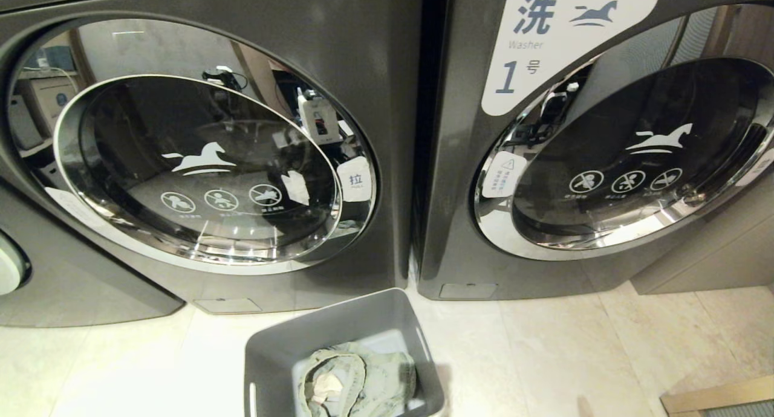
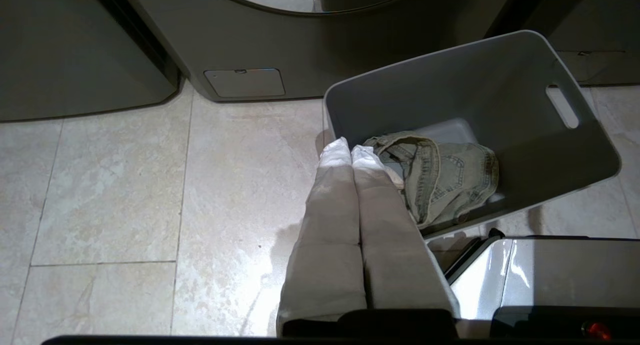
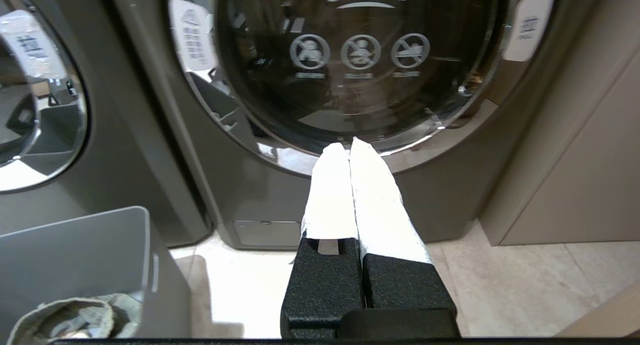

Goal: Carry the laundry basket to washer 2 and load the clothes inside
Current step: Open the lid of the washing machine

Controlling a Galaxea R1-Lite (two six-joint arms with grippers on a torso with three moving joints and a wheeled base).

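The grey plastic rectangular laundry basket (image 1: 338,338) sits on the pale tiled floor (image 1: 544,344) at the lower centre of the head view, just in front of the gap between the two dark grey front-load washers. Its long axis runs from lower left to upper right in that view, with a slot handle in each short side. Inside it, towards the bottom edge of the frame, lies the bundle of faded grey-green denim-like clothes (image 1: 357,378).

The washer at upper right carries a white label with a blue "1" (image 1: 544,42); the washer at upper left (image 1: 199,157) shows no number here, so it is probably washer 2. Both round glass doors are closed.

In the left wrist view the left gripper (image 2: 351,152), fingers pressed together and holding nothing, hovers at the basket's near rim, with the clothes just beyond its tips. In the right wrist view the right gripper (image 3: 348,150), also pressed together and empty, points at the door of washer "1", with the basket off at lower left. The left arm is clearly the nearer one to the basket.
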